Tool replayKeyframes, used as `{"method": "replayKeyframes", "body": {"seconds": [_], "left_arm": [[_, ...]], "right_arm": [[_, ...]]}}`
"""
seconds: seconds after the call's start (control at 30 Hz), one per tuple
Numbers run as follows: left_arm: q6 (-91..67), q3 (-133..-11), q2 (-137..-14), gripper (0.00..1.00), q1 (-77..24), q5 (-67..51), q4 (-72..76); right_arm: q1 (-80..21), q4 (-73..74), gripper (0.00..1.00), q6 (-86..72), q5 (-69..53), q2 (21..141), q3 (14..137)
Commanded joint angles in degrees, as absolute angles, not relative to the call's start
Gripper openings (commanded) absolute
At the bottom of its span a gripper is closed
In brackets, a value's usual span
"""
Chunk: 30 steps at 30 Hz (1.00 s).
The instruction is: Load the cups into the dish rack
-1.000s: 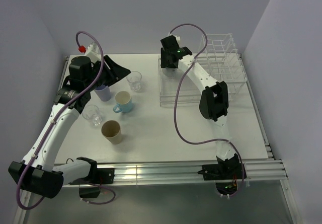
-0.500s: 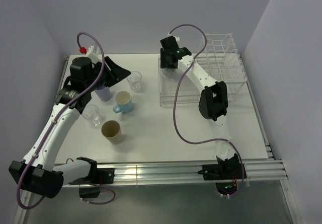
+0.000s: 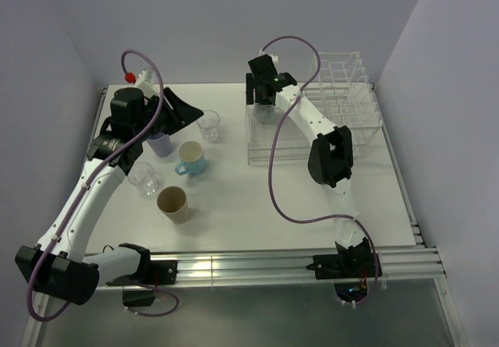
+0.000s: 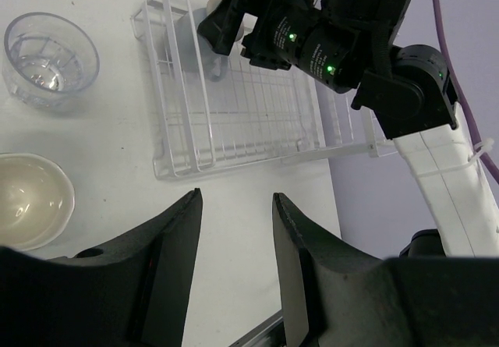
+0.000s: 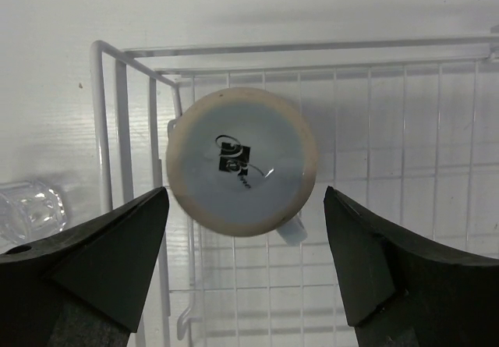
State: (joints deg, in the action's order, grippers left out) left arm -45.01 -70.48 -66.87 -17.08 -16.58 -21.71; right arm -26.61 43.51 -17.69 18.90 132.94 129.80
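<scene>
Eyes on the dish rack [image 3: 355,132]: a pale blue mug [image 5: 242,160] sits upside down in it, base up, tucked into a corner of the flat tray at the end away from the upright dividers. Its handle pokes out low at one side.

The right gripper [image 5: 245,199] hangs directly over that mug, spread wide. One finger stands off either side and neither touches it. Nothing is in its grasp.

Off the rack, on the worktop [image 3: 257,199] past that same tray end, five cups wait:
- A clear glass [image 3: 208,125] stands closest to the rack, upright.
- A second blue mug [image 3: 189,158] comes next, mouth up and cream inside.
- A lavender tumbler [image 3: 160,143] is beyond it, partly hidden under the left arm.
- Another clear glass [image 3: 143,178] is among the farthest from the rack.
- A tan cup [image 3: 173,204] is also far out, and it is open end up.

The left gripper [image 4: 234,207] hovers over this group near the tumbler, pointing toward the rack. Its fingers are parted with only bare worktop showing between them. The wrist view catches the nearer glass and the second mug's rim off to one side. It is released and carrying nothing.
</scene>
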Motion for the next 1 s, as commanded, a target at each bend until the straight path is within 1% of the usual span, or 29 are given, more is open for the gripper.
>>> {"method": "replayKeyframes", "body": {"seconds": [0.0,0.2,0.33,0.43,0.5,0.57,0.6,0.83,0.97], "left_arm": [[-44.03,-70.49,-67.24,0.48,-17.23,-15.65,-19.86],[-43.6,-70.84,-68.02,0.48,-17.23,-13.8,-20.65],[-43.59,-72.07,-70.04,0.48,-17.23,-9.15,-22.58],[-44.12,-73.91,-73.12,0.47,-17.23,-2.48,-24.43],[-44.12,-76.28,-76.71,0.46,-17.14,2.53,-25.66],[-43.77,-79.95,-79.7,0.46,-17.23,5.0,-26.71],[-43.77,-81.2,-83.02,0.45,-17.23,7.01,-27.76],[-43.24,-94.63,-99.04,0.4,-17.23,12.56,-33.99],[-43.07,-98.87,-107.38,0.39,-17.23,14.76,-35.86]], "right_arm": [[-26.81,41.57,0.88,-16.79,20.66,131.22,133.24],[-27.16,41.57,0.89,-16.96,20.74,129.29,132.89],[-27.42,42.01,0.89,-17.31,22.14,125.34,131.84],[-27.42,42.28,0.89,-18.28,23.55,121.49,130.08],[-27.6,42.01,0.89,-18.89,23.82,117.54,127.28],[-27.86,41.4,0.89,-19.16,24.52,114.71,124.12],[-28.04,41.31,0.89,-19.51,24.61,112.0,123.14],[-29.53,39.12,0.89,-21.01,23.82,98.54,111.65],[-30.49,37.8,0.89,-21.18,22.94,91.51,105.74]]}}
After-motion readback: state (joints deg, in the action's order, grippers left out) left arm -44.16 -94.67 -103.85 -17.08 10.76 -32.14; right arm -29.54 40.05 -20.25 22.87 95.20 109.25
